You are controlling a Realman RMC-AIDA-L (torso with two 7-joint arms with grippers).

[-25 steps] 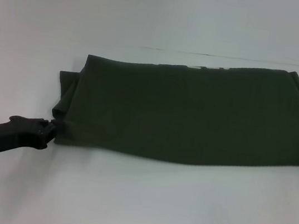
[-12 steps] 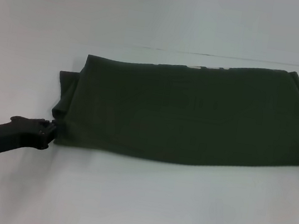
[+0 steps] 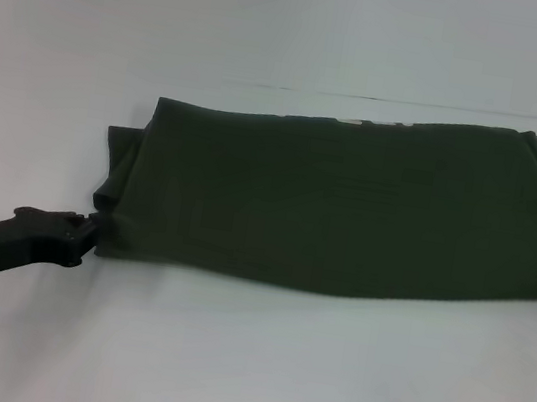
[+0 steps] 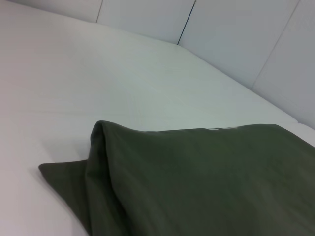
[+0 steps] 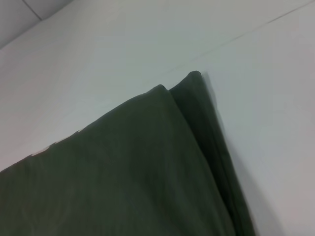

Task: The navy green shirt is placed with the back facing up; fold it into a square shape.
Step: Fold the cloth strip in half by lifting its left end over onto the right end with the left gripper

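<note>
The left gripper (image 3: 92, 230) has its jaws clamped on the near-left corner of the folded navy green shirt (image 3: 348, 208).

A bare test or lab-like setup rather than a home: a plain white bench (image 3: 255, 361) fills the head view, and in the upper right of the left wrist view smooth white wall panels (image 4: 231, 34) with dark seams rise behind it

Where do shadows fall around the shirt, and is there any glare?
Head view: a soft shadow runs along the near edge of the shirt, beside the left gripper; no glare. Right wrist view: a faint shadow lies on the table beside the folded edge.
</note>
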